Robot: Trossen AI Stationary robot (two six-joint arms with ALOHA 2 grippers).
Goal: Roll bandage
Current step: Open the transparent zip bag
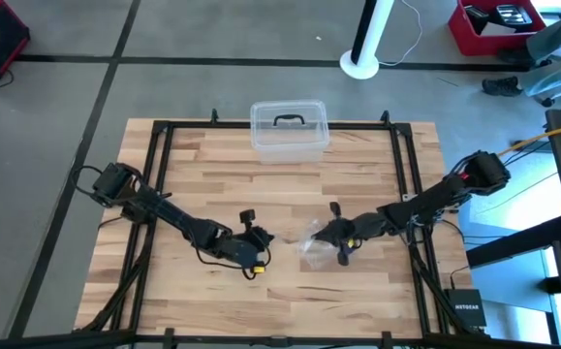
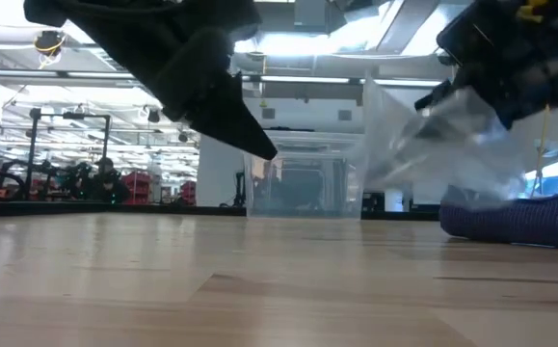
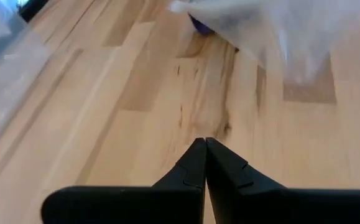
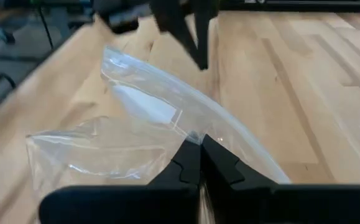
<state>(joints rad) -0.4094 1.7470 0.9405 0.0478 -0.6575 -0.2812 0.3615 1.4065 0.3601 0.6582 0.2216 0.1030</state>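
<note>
The bandage (image 2: 521, 220) is a dark blue-purple heap of strip lying on the table under the clear plastic bag (image 2: 452, 145); whether it is inside the bag I cannot tell. A bit of the bandage (image 3: 201, 25) shows purple beneath the bag (image 3: 279, 31). My right gripper (image 4: 199, 142) is shut on the bag (image 1: 314, 247), right of the table's middle. My left gripper (image 3: 204, 143) is shut on nothing, hovering above the wood (image 1: 266, 238) just left of the bag, with its tip (image 2: 267, 151) slanting down. My right gripper pinches the bag's stiffer edge band (image 4: 186, 127) between its two fingers. The fingers come slanting down from the table's right side. The held edge is lifted off the table, and the bag's lower part (image 2: 423, 183) hangs in the air, clear of the wood.
A clear plastic box with a black handle (image 1: 290, 126) stands at the middle of the table's far edge. A black frame (image 1: 159, 174) runs along the table's sides. Bare wood (image 1: 290, 189) lies between the grippers and the box.
</note>
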